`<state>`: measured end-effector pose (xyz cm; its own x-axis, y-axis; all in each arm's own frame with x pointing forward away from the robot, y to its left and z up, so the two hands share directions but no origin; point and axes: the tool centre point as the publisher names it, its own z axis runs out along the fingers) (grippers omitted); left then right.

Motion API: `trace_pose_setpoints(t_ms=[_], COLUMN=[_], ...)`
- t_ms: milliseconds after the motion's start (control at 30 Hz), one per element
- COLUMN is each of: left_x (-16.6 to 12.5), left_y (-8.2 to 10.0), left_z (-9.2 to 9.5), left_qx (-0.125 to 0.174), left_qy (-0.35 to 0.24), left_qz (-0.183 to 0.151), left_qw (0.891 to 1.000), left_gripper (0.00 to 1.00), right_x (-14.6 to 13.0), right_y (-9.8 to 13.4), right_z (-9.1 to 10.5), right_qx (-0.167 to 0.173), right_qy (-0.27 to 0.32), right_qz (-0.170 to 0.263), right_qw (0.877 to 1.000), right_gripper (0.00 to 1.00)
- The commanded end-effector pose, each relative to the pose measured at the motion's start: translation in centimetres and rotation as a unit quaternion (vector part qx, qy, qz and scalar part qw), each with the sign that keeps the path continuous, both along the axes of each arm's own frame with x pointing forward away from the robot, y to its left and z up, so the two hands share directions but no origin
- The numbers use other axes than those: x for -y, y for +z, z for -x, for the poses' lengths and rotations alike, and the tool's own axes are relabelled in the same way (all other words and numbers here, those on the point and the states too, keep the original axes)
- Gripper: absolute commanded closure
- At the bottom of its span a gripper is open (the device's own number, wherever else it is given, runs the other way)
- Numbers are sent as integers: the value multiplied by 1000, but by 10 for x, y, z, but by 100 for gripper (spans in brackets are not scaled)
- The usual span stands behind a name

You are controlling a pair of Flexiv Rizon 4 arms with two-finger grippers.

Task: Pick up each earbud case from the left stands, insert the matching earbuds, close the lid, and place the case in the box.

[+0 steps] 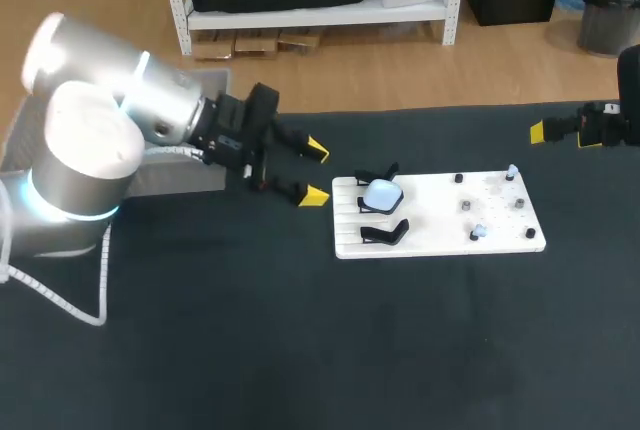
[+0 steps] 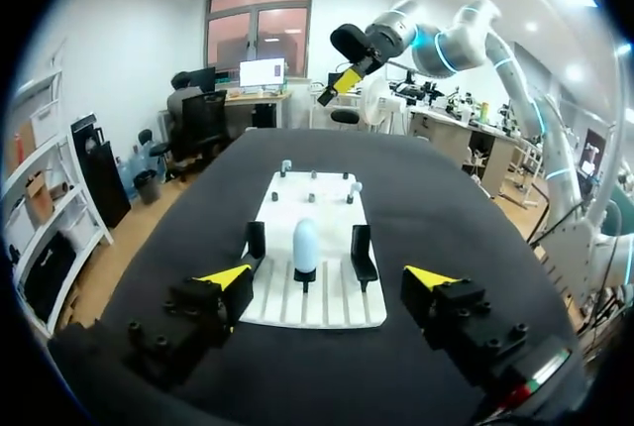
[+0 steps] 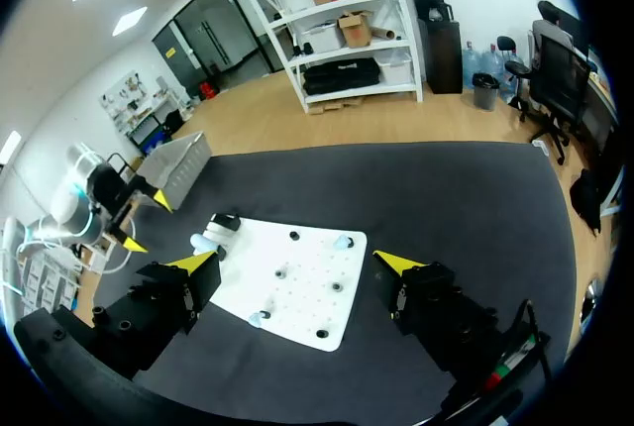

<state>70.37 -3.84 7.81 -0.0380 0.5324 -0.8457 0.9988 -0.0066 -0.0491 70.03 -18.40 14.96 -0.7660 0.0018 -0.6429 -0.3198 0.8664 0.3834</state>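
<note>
Left gripper (image 1: 315, 172) fingers spread wide, I judge to straddle earbud case (image 1: 382, 193) on stand (image 1: 372, 174) at its 3 o'clock. Right gripper (image 3: 294, 264) also apart, waiting clear at 2 o'clock.

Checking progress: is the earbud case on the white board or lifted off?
On the board: the case rests between black holders, left hand short of it.

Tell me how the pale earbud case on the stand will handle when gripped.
Likely slippery: the earbud case looks smooth and rounded. Probably light, being small on a slim black stand. Standing upright there, it could tip if nudged.
</note>
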Motion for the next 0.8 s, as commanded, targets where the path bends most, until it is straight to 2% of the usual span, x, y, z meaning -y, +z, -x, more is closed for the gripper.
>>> trace_pose_setpoints(t_ms=[33, 67, 333, 433, 667, 800], left_x=[3, 4, 19, 27, 41, 46], left_y=[-13, -15, -29, -34, -41, -46], left_z=[-5, -5, -7, -8, -11, -16], left_qx=[-3, -5, -14, -15, -15, -19], left_qy=[-6, -7, -20, -24, -36, -34], left_qz=[17, 20, 26, 26, 34, 41], left_qw=[1000, 1000, 999, 999, 999, 998], left_gripper=[16, 18, 19, 32, 30, 34], right_x=[1, 1, 1, 1, 1, 1], right_y=[0, 0, 0, 0, 0, 0], right_z=[-1, -1, -1, -1, -1, -1], right_qx=[0, 0, 0, 0, 0, 0], right_qy=[2, 2, 2, 2, 2, 2], right_qz=[-1, -1, -1, -1, -1, -1], right_qw=[1000, 1000, 1000, 1000, 1000, 1000], right_gripper=[0, 0, 0, 0, 0, 0])
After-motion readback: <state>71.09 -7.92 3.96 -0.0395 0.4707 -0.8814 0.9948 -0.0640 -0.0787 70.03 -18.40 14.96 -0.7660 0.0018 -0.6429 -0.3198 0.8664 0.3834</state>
